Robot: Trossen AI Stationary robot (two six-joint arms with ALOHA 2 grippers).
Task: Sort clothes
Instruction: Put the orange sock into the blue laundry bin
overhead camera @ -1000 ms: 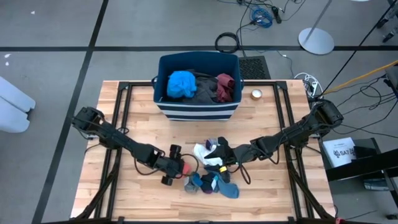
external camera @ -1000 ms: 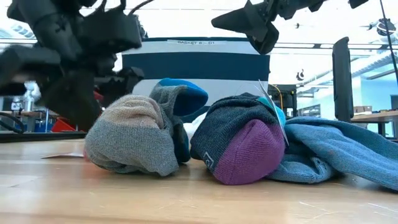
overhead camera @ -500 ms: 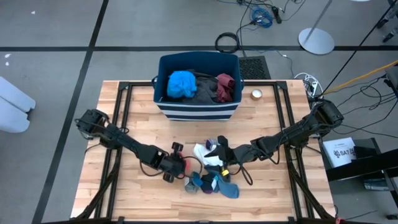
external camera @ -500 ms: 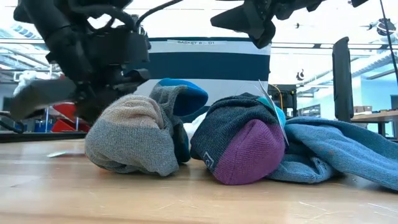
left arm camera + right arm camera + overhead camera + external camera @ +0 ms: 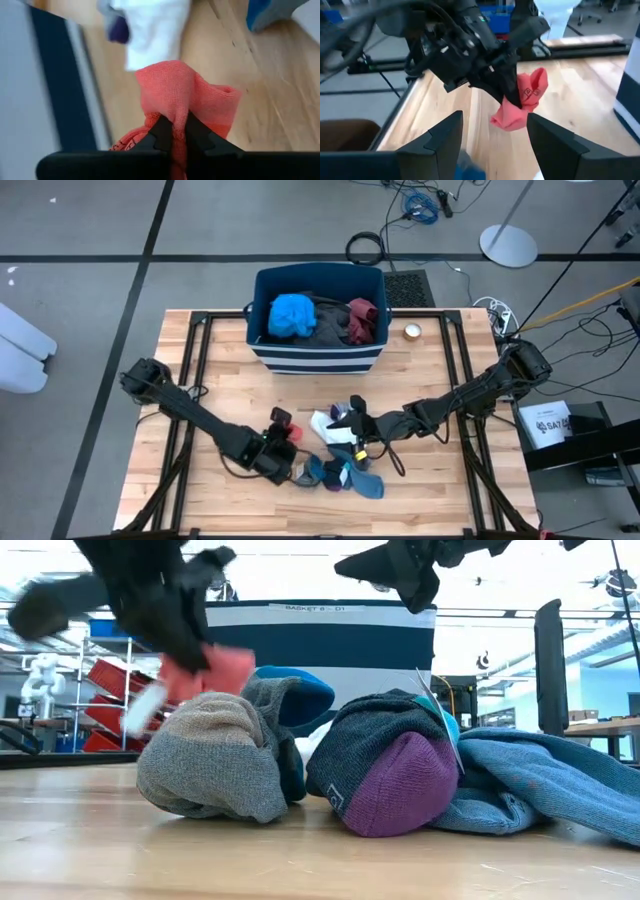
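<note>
Above the tabletop [image 5: 200, 480], the high view showed the left tool [image 5: 281, 442] at about 7 o'clock from centre, its fingers pinched on a small red sock [image 5: 281, 418]. Just to the 3 o'clock side of it lay the sock pile [image 5: 340, 465], blue, grey and white pieces bunched together. The right tool [image 5: 352, 420] hovered at the 12 o'clock edge of that pile, fingers parted and holding nothing. At 12 o'clock on the tabletop stood the striped bin [image 5: 318, 358], with a bright blue garment [image 5: 292, 315], a dark grey one [image 5: 328, 323] and a maroon one [image 5: 362, 320] inside.

At tabletop level, the low view showed the red sock raised over a grey-and-tan sock [image 5: 215, 765]; a grey sock with a purple toe [image 5: 385, 780] lay beside that one, and a blue sock [image 5: 540, 780] at 3 o'clock.

Past the left wrist, the two dark fingers [image 5: 162, 132] were clamped on a fold of the red sock.

From the right wrist, the right tool's fingers [image 5: 445, 137] stood apart, empty, with the left tool gripping the hanging red sock beyond.
</note>
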